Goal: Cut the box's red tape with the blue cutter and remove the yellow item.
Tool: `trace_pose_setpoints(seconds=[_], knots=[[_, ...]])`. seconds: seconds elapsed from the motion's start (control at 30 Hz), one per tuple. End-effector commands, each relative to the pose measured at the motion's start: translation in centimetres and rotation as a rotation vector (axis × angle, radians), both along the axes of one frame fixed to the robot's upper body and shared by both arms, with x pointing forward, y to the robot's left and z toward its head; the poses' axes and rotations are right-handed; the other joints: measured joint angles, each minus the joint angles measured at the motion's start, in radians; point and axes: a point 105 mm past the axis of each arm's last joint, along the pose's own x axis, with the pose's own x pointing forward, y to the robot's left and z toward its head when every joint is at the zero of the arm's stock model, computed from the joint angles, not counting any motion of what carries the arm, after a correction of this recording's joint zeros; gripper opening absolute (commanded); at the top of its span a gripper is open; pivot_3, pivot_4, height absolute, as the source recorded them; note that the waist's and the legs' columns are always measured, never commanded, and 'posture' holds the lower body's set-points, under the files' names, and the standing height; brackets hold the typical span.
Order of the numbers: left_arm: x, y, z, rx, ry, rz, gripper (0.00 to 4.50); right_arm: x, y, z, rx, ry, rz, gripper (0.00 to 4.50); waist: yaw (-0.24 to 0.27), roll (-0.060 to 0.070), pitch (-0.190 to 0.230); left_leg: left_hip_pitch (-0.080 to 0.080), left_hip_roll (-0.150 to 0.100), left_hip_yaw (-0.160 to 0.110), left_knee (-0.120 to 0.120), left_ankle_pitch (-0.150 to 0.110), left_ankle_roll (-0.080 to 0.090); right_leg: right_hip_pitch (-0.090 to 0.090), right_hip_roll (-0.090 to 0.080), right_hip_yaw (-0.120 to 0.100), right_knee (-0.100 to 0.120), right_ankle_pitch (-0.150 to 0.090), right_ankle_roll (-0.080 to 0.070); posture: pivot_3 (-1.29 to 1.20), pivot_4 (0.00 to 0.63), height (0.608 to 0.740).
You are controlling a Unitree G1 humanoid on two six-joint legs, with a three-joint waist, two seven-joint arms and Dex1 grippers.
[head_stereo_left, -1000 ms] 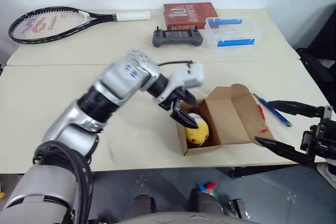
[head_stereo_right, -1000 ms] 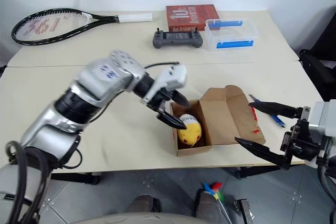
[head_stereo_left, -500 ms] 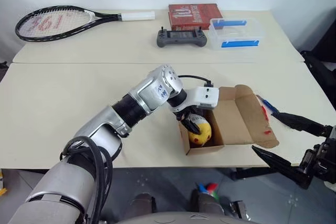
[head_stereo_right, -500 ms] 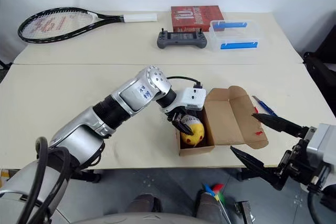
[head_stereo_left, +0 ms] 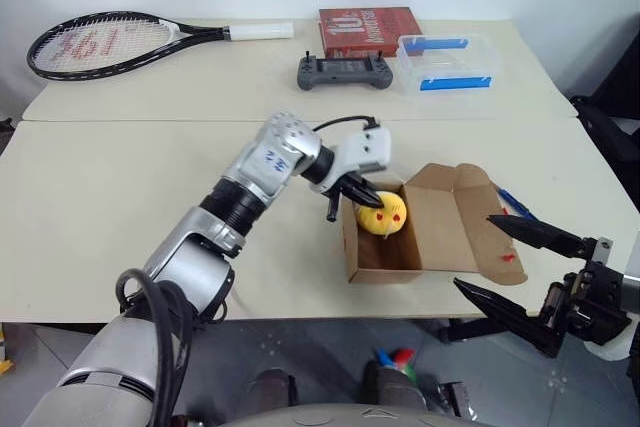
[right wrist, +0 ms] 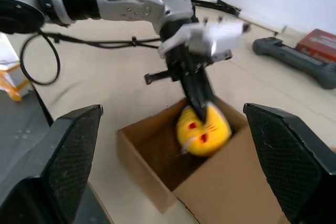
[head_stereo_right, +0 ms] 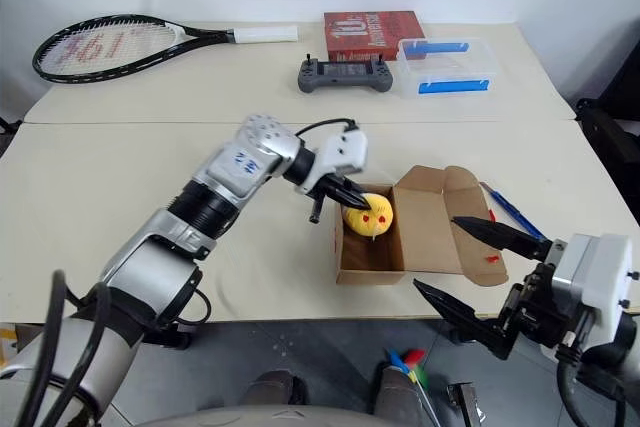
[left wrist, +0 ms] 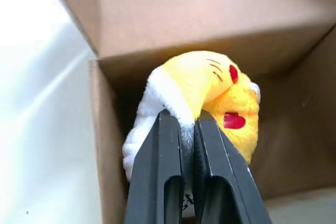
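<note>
The box (head_stereo_left: 400, 237) sits open near the table's front edge, tape already cut. The left gripper (head_stereo_left: 358, 199) pinches the yellow item (head_stereo_left: 382, 215) at its rim, not yet clear; the right gripper (head_stereo_left: 505, 262) waits, spread wide and empty.

The left arm stretches forward from the table's near edge toward its middle, forearm rising and wrist bent so that the left gripper (head_stereo_left: 352, 199) points down and to the right. Its two black fingers (left wrist: 157, 177) are pinched nearly together, clamped on the yellow item (left wrist: 210, 95). The right gripper (head_stereo_right: 465, 269) hangs off the table's near right corner, about level, its fingers spread wide with nothing between them.
</note>
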Motion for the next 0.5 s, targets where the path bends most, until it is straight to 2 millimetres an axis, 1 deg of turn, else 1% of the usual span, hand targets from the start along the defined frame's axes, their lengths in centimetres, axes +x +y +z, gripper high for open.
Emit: trace_pose_setpoints(seconds=[0.03, 0.1, 0.17, 0.2, 0.23, 0.27, 0.3, 0.33, 0.4, 0.43, 0.47, 0.5], knots=[[0.8, 2.6, 4.9, -0.283, -0.018, 0.064, 0.01, 0.1, 0.7, 0.4, 0.031, -0.014, 0.07, 4.5, -0.002, 0.0, 0.0, 0.0, 0.0, 0.0, 0.0, 0.0, 0.0, 0.0, 0.0, 0.0, 0.0, 0.0, 0.0, 0.0, 0.15, 0.74], [1.1, 5.1, 6.3, -0.418, -0.01, 0.112, 0.01, 0.6, 1.3, 0.4, 0.05, -0.014, 0.114, 4.5, -0.003, 0.0, 0.0, 0.0, 0.0, 0.0, 0.0, 0.0, 0.0, 0.0, 0.0, 0.0, 0.0, 0.0, 0.0, 0.0, 0.15, 0.74], [1.2, 8.0, 7.2, -0.535, -0.005, 0.177, 0.01, 1.2, 2.2, 0.3, 0.065, -0.02, 0.165, 4.5, -0.02, 0.0, 0.0, 0.002, 0.0, 0.0, 0.0, 0.0, 0.0, 0.001, 0.0, 0.0, 0.001, 0.0, 0.0, 0.0, 0.15, 0.74], [1.4, 10.0, 7.5, -0.598, -0.016, 0.254, 0.01, 1.6, 2.7, 0.4, 0.082, -0.028, 0.195, 4.5, -0.025, 0.0, 0.0, 0.002, 0.0, 0.0, 0.0, 0.0, 0.0, 0.001, 0.0, 0.0, 0.002, 0.0, 0.0, 0.0, 0.15, 0.74], [1.6, 12.9, 7.2, -0.648, -0.031, 0.363, 0.01, 2.1, 3.4, 0.5, 0.101, -0.04, 0.233, 4.5, -0.031, 0.0, 0.0, 0.002, 0.0, 0.0, 0.0, 0.0, 0.0, 0.0, 0.0, 0.0, 0.003, 0.0, 0.0, 0.0, 0.15, 0.74], [1.5, 14.8, 6.9, -0.675, -0.045, 0.437, 0.01, 2.4, 3.8, 0.5, 0.113, -0.047, 0.258, 4.5, -0.042, 0.0, 0.0, 0.003, 0.001, -0.001, 0.0, 0.0, 0.0, 0.001, 0.0, 0.0, 0.003, 0.0, 0.0, 0.0, 0.15, 0.74], [1.4, 17.6, 6.0, -0.702, -0.058, 0.562, 0.01, 3.0, 4.4, 0.7, 0.117, -0.093, 0.287, 4.5, -0.048, 0.0, 0.0, 0.004, 0.001, 0.0, -0.001, 0.0, -0.001, 0.001, 0.0, 0.0, 0.003, 0.0, 0.0, 0.0, 0.15, 0.74], [1.0, 20.2, 4.9, -0.706, -0.084, 0.668, 0.01, 3.3, 5.1, 0.6, 0.119, -0.091, 0.323, 4.5, -0.054, 0.0, 0.0, 0.004, 0.001, -0.001, -0.002, 0.0, -0.001, 0.0, 0.0, 0.0, 0.004, 0.0, 0.0, 0.0, 0.15, 0.74], [-0.4, 24.5, 2.4, -0.656, -0.133, 0.848, 0.01, 3.9, 6.2, 0.4, 0.104, -0.119, 0.375, 4.5, -0.062, 0.0, 0.0, 0.005, 0.001, -0.001, -0.003, 0.0, -0.001, 0.0, 0.0, 0.0, 0.004, 0.0, 0.0, 0.0, 0.15, 0.74], [-1.5, 26.9, 1.2, -0.654, -0.154, 0.948, 0.01, 4.0, 6.8, -0.1, 0.092, -0.102, 0.413, 4.5, -0.06, 0.0, 0.0, 0.005, 0.001, -0.001, -0.003, 0.0, -0.001, 0.0, 0.0, -0.001, 0.004, 0.0, 0.0, 0.0, 0.15, 0.74], [-2.5, 28.9, 0.2, -0.652, -0.164, 1.045, 0.01, 4.3, 7.1, -0.3, 0.084, -0.107, 0.435, 4.5, -0.056, 0.0, 0.0, 0.004, 0.001, -0.002, -0.003, 0.0, -0.002, 0.0, 0.0, -0.002, 0.004, 0.0, 0.0, 0.0, 0.15, 0.74], [-3.2, 30.1, -0.4, -0.653, -0.171, 1.107, 0.01, 4.5, 7.4, -0.5, 0.078, -0.109, 0.449, 4.5, -0.052, -0.001, 0.0, 0.003, 0.001, -0.002, -0.002, 0.0, -0.002, 0.0, 0.0, -0.002, 0.003, 0.0, 0.0, 0.0, 0.15, 0.74]])
